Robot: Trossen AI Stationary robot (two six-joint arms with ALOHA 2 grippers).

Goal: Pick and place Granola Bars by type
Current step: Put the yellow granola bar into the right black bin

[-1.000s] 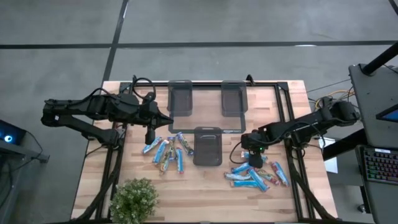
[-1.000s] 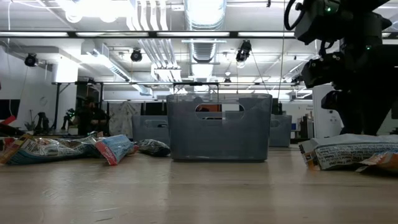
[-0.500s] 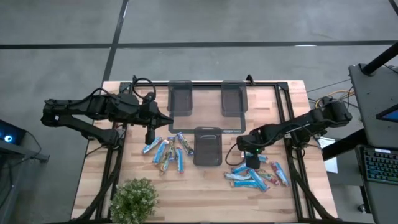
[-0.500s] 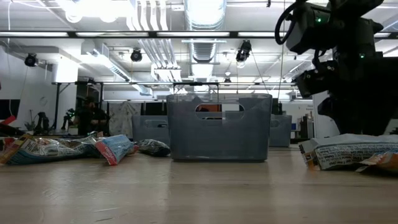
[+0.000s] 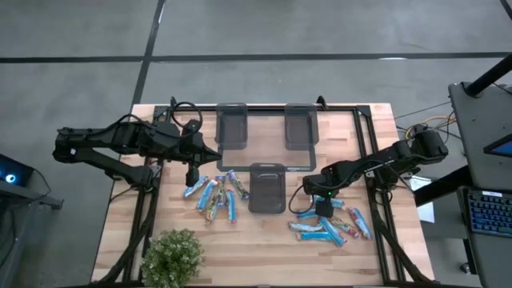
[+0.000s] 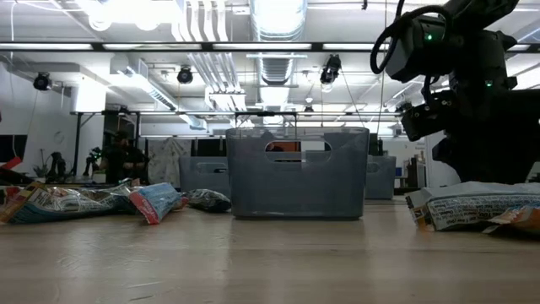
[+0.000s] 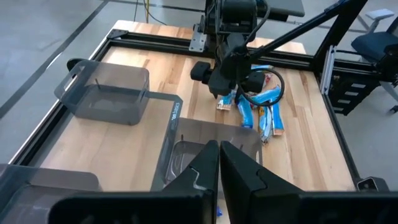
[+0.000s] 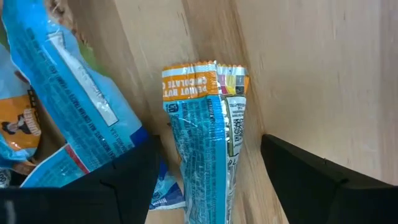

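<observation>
Straddling a blue granola bar [image 8: 208, 134] lengthwise, right tool [image 8: 211, 180] open, left tool [image 7: 219, 163] closed, empty.

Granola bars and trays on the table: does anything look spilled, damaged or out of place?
Nothing stands out. The blue-wrapped granola bars lie in two loose piles, one by the shut left gripper, one under the open right gripper. The three dark grey plastic trays stand upright, apparently empty. A small green potted plant sits at the table's edge.

Bare wood flanks one granola bar [image 8: 208, 143] between spread fingers [image 8: 311, 177]; neighbouring bars [image 8: 62, 106] crowd one side
</observation>
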